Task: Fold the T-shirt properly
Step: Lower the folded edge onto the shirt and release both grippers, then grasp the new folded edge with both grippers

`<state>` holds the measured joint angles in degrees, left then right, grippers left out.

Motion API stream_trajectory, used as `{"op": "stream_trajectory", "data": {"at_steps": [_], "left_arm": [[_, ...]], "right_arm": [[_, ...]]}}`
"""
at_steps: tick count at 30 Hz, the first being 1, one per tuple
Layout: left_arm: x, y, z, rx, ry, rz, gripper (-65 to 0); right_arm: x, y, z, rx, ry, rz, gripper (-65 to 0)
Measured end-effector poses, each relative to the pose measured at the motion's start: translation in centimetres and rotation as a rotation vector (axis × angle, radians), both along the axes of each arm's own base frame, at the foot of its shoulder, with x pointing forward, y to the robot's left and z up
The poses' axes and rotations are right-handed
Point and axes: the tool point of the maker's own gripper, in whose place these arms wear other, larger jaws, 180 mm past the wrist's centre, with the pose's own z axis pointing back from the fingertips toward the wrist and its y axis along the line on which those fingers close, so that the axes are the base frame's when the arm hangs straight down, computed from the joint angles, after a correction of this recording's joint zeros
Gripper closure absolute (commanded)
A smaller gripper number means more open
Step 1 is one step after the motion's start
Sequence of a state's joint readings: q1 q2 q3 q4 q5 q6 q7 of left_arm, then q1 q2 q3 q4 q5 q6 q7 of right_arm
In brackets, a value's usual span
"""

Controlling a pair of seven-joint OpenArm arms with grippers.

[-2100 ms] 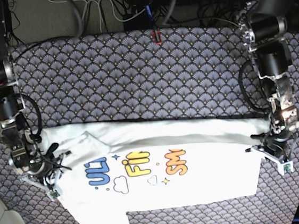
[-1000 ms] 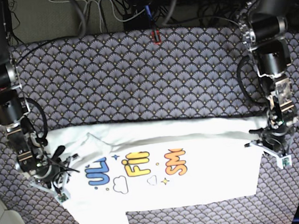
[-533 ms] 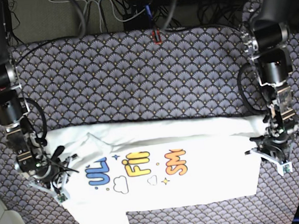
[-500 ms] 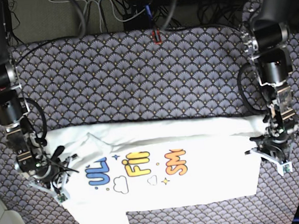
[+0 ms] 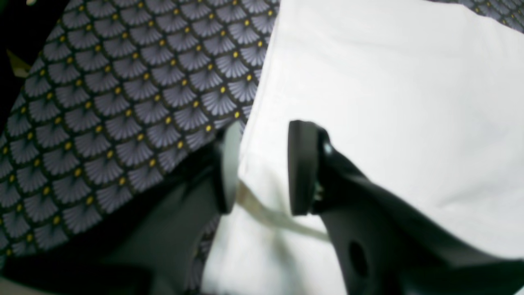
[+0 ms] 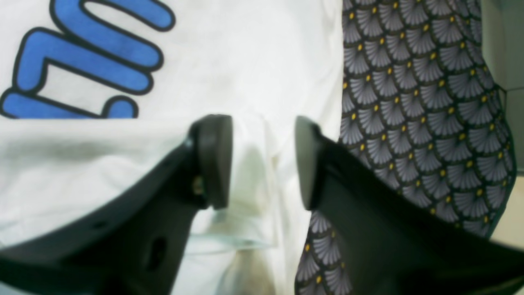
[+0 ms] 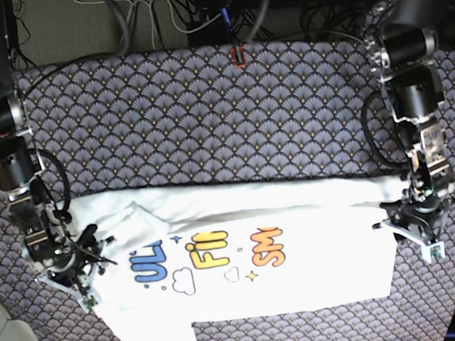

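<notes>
The white T-shirt point(image 7: 248, 286) lies on the patterned table cover point(image 7: 205, 116), print side up, with its upper part folded down into a long band. My left gripper point(image 7: 409, 229) is at the shirt's right edge; in the left wrist view it point(image 5: 260, 168) is open, fingers astride the shirt's point(image 5: 389, 82) hem. My right gripper point(image 7: 77, 272) is at the shirt's left edge; in the right wrist view it point(image 6: 262, 159) is open with white cloth point(image 6: 245, 61) between the fingers, just beside the blue letters point(image 6: 82, 65).
Cables point(image 7: 195, 19) and a small red object point(image 7: 237, 56) lie at the table's far edge. A sleeve flap point(image 7: 160, 340) sticks out at the front left. The patterned cover point(image 5: 123, 82) point(image 6: 409, 102) shows beside each gripper.
My right gripper has shifted slightly down and left at the shirt's left edge. My left gripper has barely moved. The rolled fold at the shirt's right end lies flatter.
</notes>
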<state>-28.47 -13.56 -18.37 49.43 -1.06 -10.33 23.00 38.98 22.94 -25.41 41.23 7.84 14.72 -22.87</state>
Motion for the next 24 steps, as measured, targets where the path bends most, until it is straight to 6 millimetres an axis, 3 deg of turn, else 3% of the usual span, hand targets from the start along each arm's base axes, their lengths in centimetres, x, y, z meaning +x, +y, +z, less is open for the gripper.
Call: {"op": "stream_trajectory", "data": {"at_steps": [6, 11, 14, 20, 24], "left_arm": [[-3.4, -0.2, 0.9, 0.069, -0.047, -0.024, -32.3], [-7.4, -0.3, -3.2, 0.074, 0.046, -0.029, -32.6], [-8.1, -0.3, -3.8, -0.011, 0.031, -0.002, -32.7], [-8.6, 1.6, -3.9, -0.054, 0.023, 0.070, -32.7], [-8.6, 0.9, -4.5, -0.071, 0.035, 0.060, -32.7]], "right_arm": [[-0.6, -0.8, -0.5, -0.006, 0.024, -0.017, -34.8], [-3.3, -2.6, -1.5, 0.026, 0.027, -0.076, -34.8], [-4.5, -2.2, -1.0, 0.041, -0.015, -0.063, -34.8], [-7.7, -1.3, -1.4, 0.079, -0.043, -0.057, -34.8], [-9.0, -1.8, -0.7, 0.089, -0.075, -0.073, -34.9]]}}
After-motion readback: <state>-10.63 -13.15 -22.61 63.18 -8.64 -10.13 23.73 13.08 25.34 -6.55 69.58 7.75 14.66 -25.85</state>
